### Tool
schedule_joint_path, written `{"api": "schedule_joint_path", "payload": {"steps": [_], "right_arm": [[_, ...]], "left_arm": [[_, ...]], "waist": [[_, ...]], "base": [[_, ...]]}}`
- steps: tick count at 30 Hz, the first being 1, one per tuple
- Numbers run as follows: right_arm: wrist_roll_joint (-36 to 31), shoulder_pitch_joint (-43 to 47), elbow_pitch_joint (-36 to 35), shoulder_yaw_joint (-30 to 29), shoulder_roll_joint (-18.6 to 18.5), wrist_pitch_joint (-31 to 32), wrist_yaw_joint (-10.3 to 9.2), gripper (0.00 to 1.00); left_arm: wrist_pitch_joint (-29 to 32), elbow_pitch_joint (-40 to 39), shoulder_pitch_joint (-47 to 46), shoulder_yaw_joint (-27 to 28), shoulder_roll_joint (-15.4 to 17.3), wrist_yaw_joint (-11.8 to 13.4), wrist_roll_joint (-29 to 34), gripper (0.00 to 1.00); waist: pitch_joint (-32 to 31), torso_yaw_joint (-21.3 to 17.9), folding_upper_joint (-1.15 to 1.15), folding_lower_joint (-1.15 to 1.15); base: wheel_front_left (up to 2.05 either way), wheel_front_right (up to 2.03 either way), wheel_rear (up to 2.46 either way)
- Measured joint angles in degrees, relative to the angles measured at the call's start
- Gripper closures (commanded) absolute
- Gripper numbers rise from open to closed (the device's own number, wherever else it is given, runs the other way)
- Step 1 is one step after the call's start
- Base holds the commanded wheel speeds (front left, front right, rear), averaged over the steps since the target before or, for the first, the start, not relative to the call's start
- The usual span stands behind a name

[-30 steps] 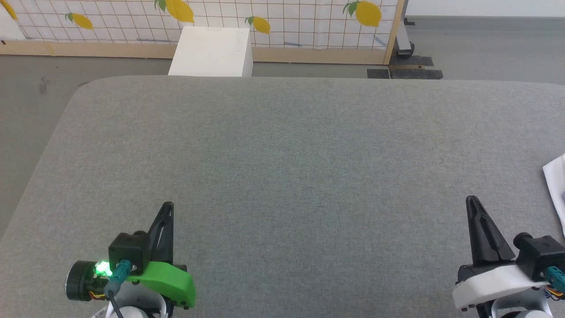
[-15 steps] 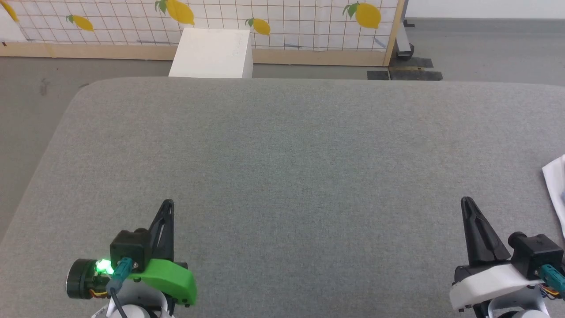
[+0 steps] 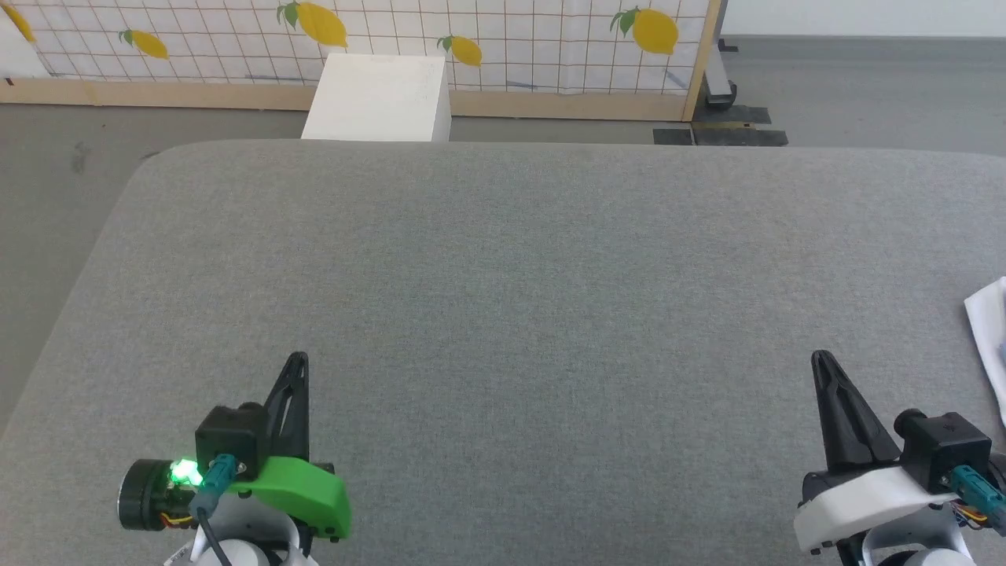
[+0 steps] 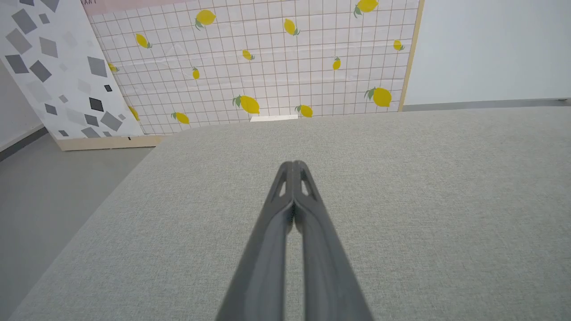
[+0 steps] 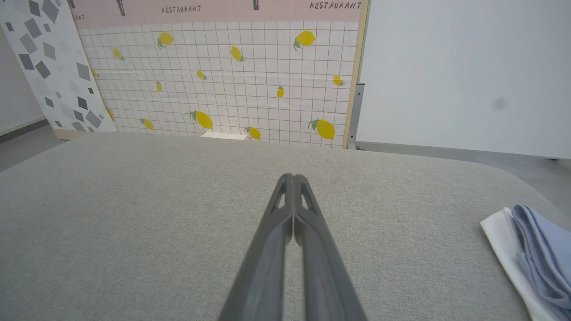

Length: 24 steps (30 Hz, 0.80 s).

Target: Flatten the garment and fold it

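The garment (image 5: 542, 252), light blue with a white inner side showing, lies bunched at the right edge of the grey padded table (image 3: 503, 275). In the head view only a white corner of the garment (image 3: 989, 318) shows at the right border. My right gripper (image 3: 821, 360) hovers low at the front right, shut and empty, a short way left of the garment. In the right wrist view the right gripper (image 5: 292, 177) has its fingers pressed together. My left gripper (image 3: 297, 360) sits at the front left, shut with nothing in it; the left gripper (image 4: 293, 165) points across bare table.
Beyond the table's far edge stands a white box (image 3: 379, 98) on the grey floor. Behind it runs a lemon-patterned grid panel (image 3: 503, 39) on a wooden base. A panel with grey diamond shapes (image 4: 49, 67) leans at the far left.
The head view has shifted slightly, so the table and the garment corner sit a little lower. Both grippers stay shut, and the right one has edged a little to the left.
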Motion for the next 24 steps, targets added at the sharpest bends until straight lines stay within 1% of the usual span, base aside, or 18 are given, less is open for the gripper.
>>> {"api": "schedule_joint_path", "payload": {"steps": [24], "right_arm": [[-0.9, -0.9, 0.1, 1.0, 0.4, 1.8, 0.00, 1.00]], "left_arm": [[2.0, -0.5, 0.1, 3.3, -3.1, -1.5, 3.1, 1.00]], "waist": [[-0.5, 0.1, 0.00, 0.00]], "base": [[0.00, 0.00, 0.00]]}}
